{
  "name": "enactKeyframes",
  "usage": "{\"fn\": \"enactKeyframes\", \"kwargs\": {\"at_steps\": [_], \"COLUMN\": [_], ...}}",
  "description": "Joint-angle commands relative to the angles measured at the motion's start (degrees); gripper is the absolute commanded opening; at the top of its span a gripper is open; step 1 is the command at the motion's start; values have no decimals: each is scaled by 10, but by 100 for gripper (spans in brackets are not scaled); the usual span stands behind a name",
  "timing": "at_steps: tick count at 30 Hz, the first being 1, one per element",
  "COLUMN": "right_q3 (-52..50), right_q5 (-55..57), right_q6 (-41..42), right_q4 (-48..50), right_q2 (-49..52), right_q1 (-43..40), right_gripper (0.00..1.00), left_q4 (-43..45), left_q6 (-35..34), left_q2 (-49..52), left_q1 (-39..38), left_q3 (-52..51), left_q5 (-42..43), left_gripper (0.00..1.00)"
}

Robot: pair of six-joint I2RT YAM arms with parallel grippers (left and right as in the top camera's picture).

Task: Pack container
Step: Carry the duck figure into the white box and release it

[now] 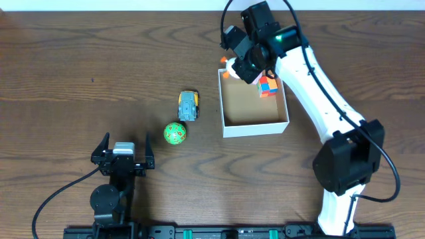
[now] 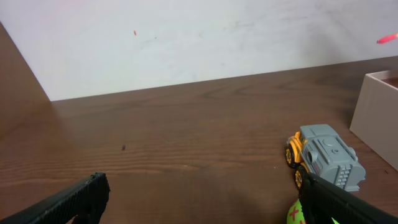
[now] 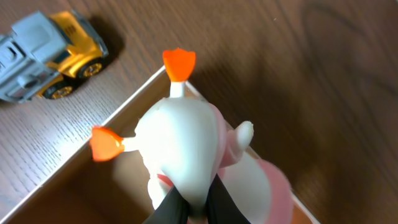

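Note:
The container (image 1: 254, 126) is a square white box with a tan inside, right of centre; its corner shows in the right wrist view (image 3: 74, 162) and its wall in the left wrist view (image 2: 376, 109). A colourful cube (image 1: 267, 87) lies in it. My right gripper (image 1: 240, 66) is shut on a white toy bird with orange feet (image 3: 180, 143), held over the box's far left corner. A grey and yellow toy truck (image 1: 188, 105) and a green ball (image 1: 175, 133) lie on the table left of the box. My left gripper (image 1: 123, 158) is open and empty, near the front.
The wooden table's far edge meets a white wall in the left wrist view. The truck (image 2: 323, 155) and the ball (image 2: 296, 214) lie to the right of my left gripper's right finger. The truck also shows in the right wrist view (image 3: 46, 56).

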Motion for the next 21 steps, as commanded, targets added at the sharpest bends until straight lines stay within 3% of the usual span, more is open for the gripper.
{"fn": "enactKeyframes", "kwargs": {"at_steps": [1, 7, 15, 21], "right_q3": [0, 0, 0, 0], "right_q5": [-3, -3, -3, -3], "right_q6": [-13, -13, -13, -13], "right_q4": [-5, -9, -15, -15], "right_q2": [15, 27, 28, 28], "right_q1": [7, 8, 8, 8], "right_gripper": [8, 11, 25, 27], "left_q4": [-21, -21, -21, -21], "left_q6": [3, 3, 3, 3], "left_q2": [-1, -1, -1, -1], "left_q1": [2, 2, 2, 2], "left_q3": [-9, -9, -9, -9], "left_q5": [4, 5, 4, 4], "left_gripper": [98, 98, 98, 98]}}
